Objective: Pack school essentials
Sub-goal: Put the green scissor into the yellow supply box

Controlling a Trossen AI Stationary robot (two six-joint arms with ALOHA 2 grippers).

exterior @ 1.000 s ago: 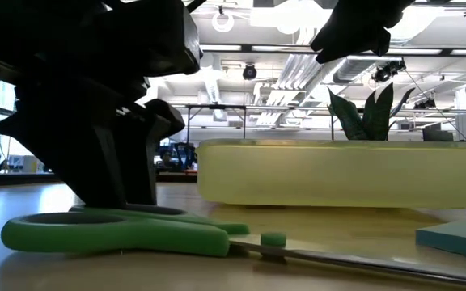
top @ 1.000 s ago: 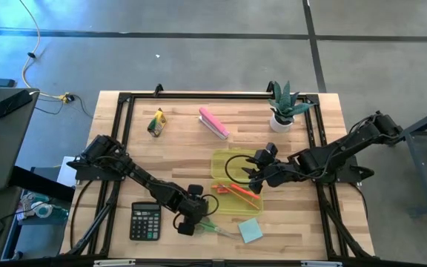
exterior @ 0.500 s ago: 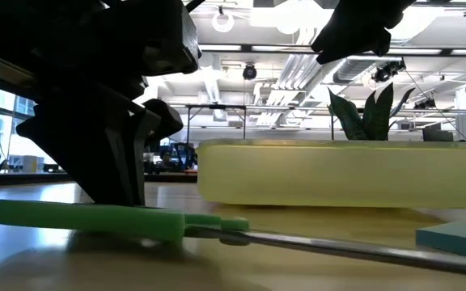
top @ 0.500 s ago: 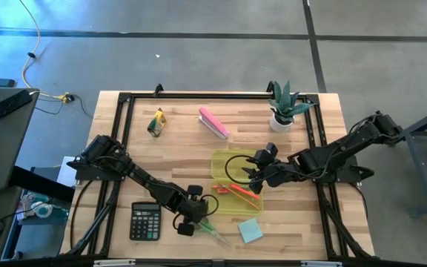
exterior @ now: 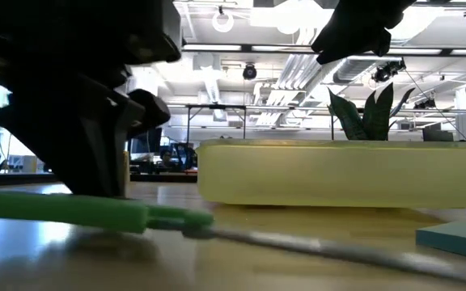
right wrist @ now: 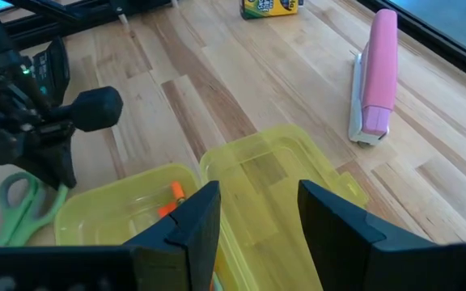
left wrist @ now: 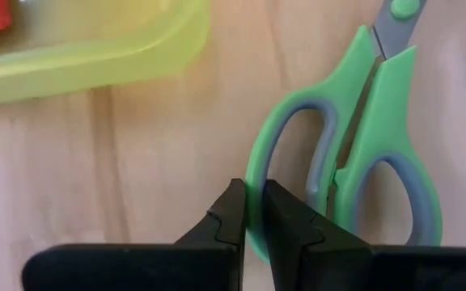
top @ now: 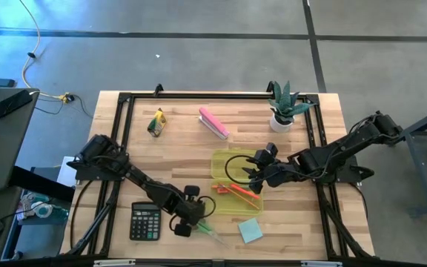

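The green-handled scissors (top: pixel 210 231) are near the table's front edge, left of the light blue note pad (top: pixel 249 231). My left gripper (top: pixel 186 219) is shut on their handle end. In the low view the green handles (exterior: pixel 63 208) sit above the wood and the blades (exterior: pixel 330 249) slope away to the right. My right gripper (top: pixel 252 176) hovers open over the yellow-green box (top: pixel 236 185), nothing between its fingers (right wrist: pixel 201 218). Orange-red pens (top: pixel 237 191) lie in the box. My left gripper pinches the rim of one handle loop (left wrist: pixel 253 230) between its two fingers, at the loop's outer end. The fingers come from above, pointing down, and lie across the thin rim. The handle end is raised off the table; whether the blade tips still touch it, I cannot tell.
A black calculator (top: pixel 145 221) lies just left of my left gripper. A pink oblong block (top: pixel 213 123), a small yellow-green box (top: pixel 156 121) and a potted plant (top: pixel 284 107) stand along the far side. The yellow-green box's open lid (right wrist: pixel 273 174) lies beside it.
My left gripper has shut on the scissors' handle loop and taken hold. The scissors, flat on the table a second ago, now have their handle end raised. The gripper has shifted slightly toward the table's left edge.
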